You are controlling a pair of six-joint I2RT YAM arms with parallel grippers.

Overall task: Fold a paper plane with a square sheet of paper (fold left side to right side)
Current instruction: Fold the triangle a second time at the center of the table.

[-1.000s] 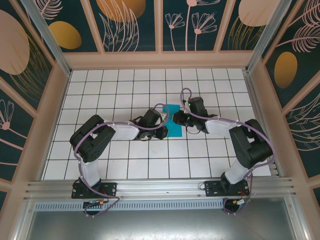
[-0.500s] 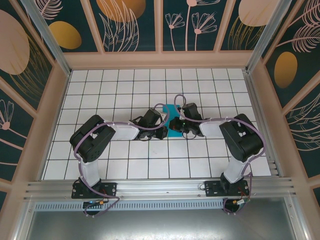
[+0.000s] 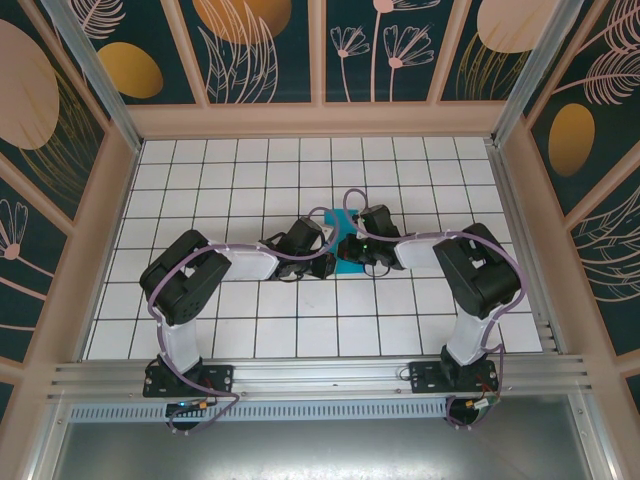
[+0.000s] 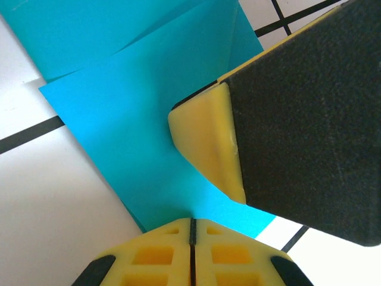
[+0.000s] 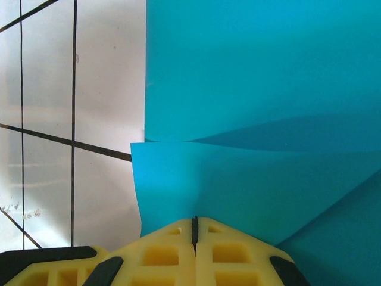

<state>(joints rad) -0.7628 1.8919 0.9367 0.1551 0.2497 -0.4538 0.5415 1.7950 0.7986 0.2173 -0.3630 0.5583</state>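
Closed left pincer (image 4: 191, 229) at creased teal paper (image 4: 137, 131)

White grid-tiled floor (image 3: 200, 180), dark teal walls (image 3: 270, 60) with gold leaf and flower motifs

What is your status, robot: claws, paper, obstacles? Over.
Left claw shut, tip at the paper. Right claw shut, alongside. Paper folded over, layers showing, lying on tiles. Claws crowd each other.
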